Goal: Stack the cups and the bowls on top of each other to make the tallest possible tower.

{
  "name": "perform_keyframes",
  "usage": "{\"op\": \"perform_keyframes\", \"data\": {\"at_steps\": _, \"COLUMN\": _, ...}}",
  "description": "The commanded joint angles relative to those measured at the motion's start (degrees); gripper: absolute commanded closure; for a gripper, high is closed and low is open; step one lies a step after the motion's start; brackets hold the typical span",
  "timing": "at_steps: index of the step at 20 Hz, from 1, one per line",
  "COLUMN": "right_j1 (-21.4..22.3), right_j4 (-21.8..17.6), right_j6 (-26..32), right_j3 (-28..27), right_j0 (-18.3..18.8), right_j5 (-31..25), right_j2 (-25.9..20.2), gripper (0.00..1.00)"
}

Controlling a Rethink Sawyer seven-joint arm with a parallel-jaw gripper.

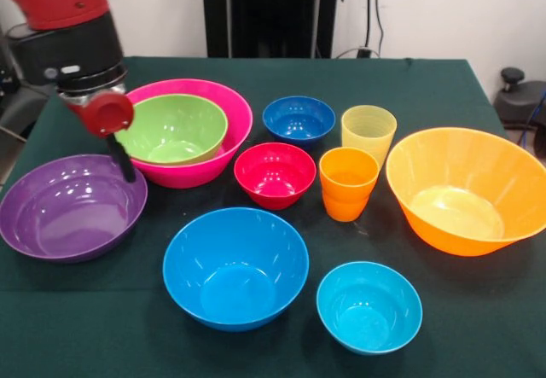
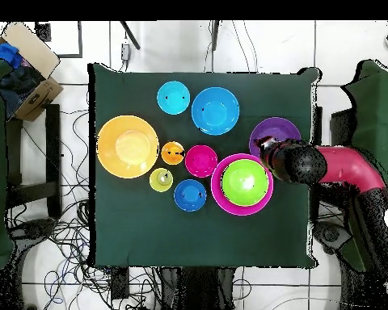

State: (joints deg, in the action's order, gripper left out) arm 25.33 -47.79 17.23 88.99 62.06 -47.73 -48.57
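Purple bowl (image 1: 71, 207) sits under the gripper (image 1: 119, 160), fingers' state unclear; grab its rim squarely, then nest in green bowl (image 1: 173, 128).

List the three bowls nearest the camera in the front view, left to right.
Medium glossy purple plastic bowl → medium sky blue plastic bowl → small cyan plastic bowl.

Bright even room light, white glare spots inside glossy bowls (image 1: 235, 267), faint shadows
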Motion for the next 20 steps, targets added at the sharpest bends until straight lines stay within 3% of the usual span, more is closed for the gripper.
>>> {"op": "perform_keyframes", "data": {"at_steps": 1, "right_j1": 7.74, "right_j4": -0.79, "right_j6": -33.42, "right_j3": -1.01, "right_j0": -10.77, "right_j5": -5.43, "right_j2": 16.08, "gripper": 0.00}}
{"op": "perform_keyframes", "data": {"at_steps": 6, "right_j1": 9.77, "right_j4": -2.51, "right_j6": -29.98, "right_j3": -1.36, "right_j0": -11.78, "right_j5": -1.66, "right_j2": 16.02, "gripper": 0.00}}
{"op": "perform_keyframes", "data": {"at_steps": 15, "right_j1": 7.98, "right_j4": -2.49, "right_j6": -13.93, "right_j3": -0.12, "right_j0": -3.65, "right_j5": 6.22, "right_j2": 6.64, "gripper": 0.00}}
{"op": "perform_keyframes", "data": {"at_steps": 18, "right_j1": 7.44, "right_j4": -1.82, "right_j6": -14.67, "right_j3": -0.17, "right_j0": -3.59, "right_j5": 5.34, "right_j2": 6.49, "gripper": 0.00}}
{"op": "perform_keyframes", "data": {"at_steps": 20, "right_j1": 6.92, "right_j4": -0.41, "right_j6": -18.22, "right_j3": 0.28, "right_j0": -4.26, "right_j5": 4.62, "right_j2": 6.96, "gripper": 0.00}}
